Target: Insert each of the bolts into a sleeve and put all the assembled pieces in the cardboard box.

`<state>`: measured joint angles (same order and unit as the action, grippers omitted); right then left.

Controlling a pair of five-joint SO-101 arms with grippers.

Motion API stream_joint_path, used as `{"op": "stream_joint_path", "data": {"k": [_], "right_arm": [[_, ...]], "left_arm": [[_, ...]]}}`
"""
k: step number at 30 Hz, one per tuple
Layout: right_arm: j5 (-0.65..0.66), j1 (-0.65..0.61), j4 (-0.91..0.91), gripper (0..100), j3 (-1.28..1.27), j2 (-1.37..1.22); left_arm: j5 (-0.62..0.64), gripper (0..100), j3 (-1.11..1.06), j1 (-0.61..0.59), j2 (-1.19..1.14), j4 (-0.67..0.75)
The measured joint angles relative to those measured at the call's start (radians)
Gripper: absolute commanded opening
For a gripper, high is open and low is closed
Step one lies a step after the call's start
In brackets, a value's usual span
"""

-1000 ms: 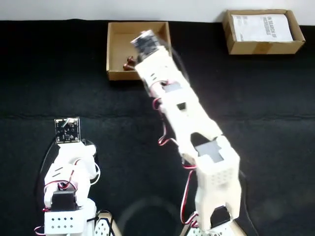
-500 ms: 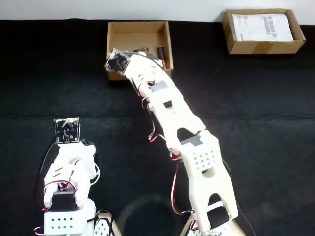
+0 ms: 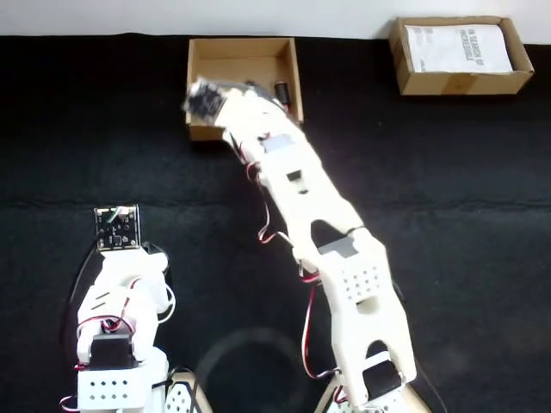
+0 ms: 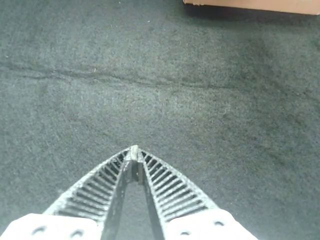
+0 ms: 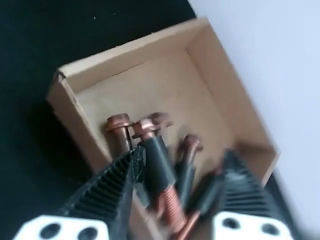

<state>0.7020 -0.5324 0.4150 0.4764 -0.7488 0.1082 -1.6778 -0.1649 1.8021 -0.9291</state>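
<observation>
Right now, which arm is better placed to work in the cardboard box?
Right. The right gripper hangs open at the cardboard box, over the sleeved bolts. The left gripper sits shut over the mat.

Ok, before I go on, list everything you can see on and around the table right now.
cardboard box: one, brown, far edge of the table, left of centre.
bolts in sleeves: at least three, copper with black sleeves, lying inside the cardboard box; exact count unclear.
second box: one, brown, far right corner.
printed sheet: one, white, inside the second box.
cloth: one, black, covering the table.
left arm: one, white, folded at the near edge.
left end effector: one, shut, above bare cloth.
right arm: one, white, stretched out to the cardboard box.
right end effector: one, open, above the bolts at the box's near wall.
</observation>
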Motion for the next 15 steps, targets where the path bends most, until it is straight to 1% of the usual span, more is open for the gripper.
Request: {"op": "stream_joint_path", "data": {"k": [3,7,10,15], "right_arm": [[-0.181,0.0,0.147,26.6,0.0,0.107],[-0.399,0.003,0.279,26.6,0.0,0.236],[-0.488,0.017,0.376,26.6,0.0,0.322],[-0.577,0.023,0.563,26.6,0.0,0.486]], "left_arm": [[0.0,1,0.0,0.0,0.0,0.0],[0.0,1,0.0,0.0,0.0,0.0],[0.0,1,0.0,0.0,0.0,0.0],[0.0,1,0.0,0.0,0.0,0.0]]}}
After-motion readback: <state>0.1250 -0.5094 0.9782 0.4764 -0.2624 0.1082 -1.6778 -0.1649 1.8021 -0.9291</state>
